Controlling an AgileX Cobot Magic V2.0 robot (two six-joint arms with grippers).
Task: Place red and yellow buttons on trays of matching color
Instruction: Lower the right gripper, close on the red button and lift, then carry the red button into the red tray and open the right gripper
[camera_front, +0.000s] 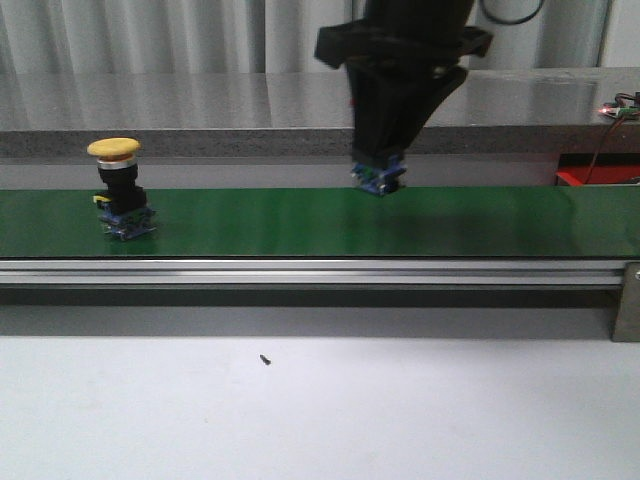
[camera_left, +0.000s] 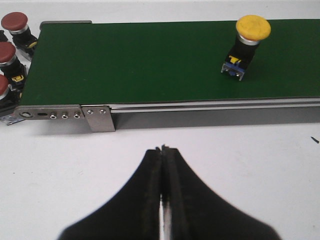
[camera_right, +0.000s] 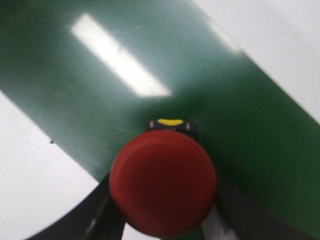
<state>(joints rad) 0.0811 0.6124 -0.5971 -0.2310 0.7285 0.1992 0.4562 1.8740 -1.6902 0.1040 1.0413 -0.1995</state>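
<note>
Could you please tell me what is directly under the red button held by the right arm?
The green conveyor belt lies beneath the red button. In the front view only the button's blue base shows below the right gripper. The wide cap hides the belt directly under it.

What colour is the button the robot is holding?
Red. The button in the right gripper shows best in the right wrist view.

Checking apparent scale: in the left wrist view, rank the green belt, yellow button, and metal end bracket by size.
1. green belt
2. yellow button
3. metal end bracket, though it sits nearer the camera, so this last ranking is unsure.
</note>
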